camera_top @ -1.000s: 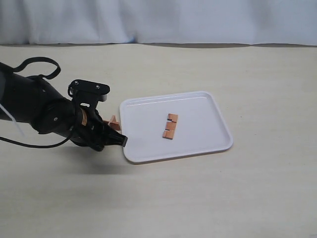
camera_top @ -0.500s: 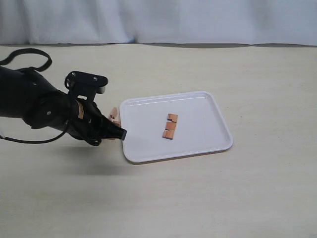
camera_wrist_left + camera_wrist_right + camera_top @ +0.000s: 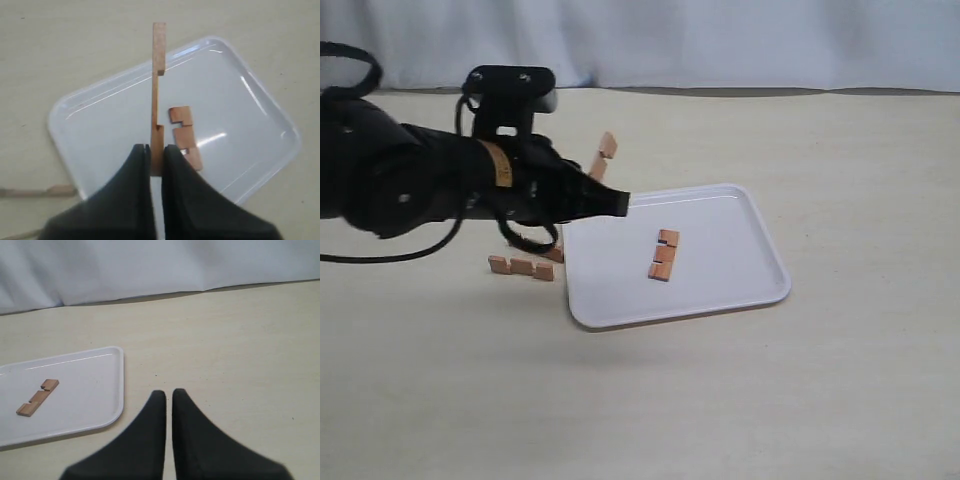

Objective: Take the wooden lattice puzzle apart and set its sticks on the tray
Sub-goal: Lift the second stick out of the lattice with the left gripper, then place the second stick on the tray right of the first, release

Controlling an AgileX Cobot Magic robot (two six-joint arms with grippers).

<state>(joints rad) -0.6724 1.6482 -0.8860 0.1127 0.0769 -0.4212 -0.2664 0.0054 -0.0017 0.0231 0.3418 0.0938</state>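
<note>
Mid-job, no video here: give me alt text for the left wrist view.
The left arm's black fingers pinch one end of a notched stick, which juts out in front of the white tray. A second stick lies flat on the tray, and a third stick lies on the table just off the tray's edge.

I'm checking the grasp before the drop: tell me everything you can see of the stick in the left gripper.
The stick is a thin, flat, reddish-brown wooden bar with one long, wide notch along one edge. The left gripper is shut on one end. The rest juts out free in the air, touching nothing else. In the wrist view the tray shows behind it.
</note>
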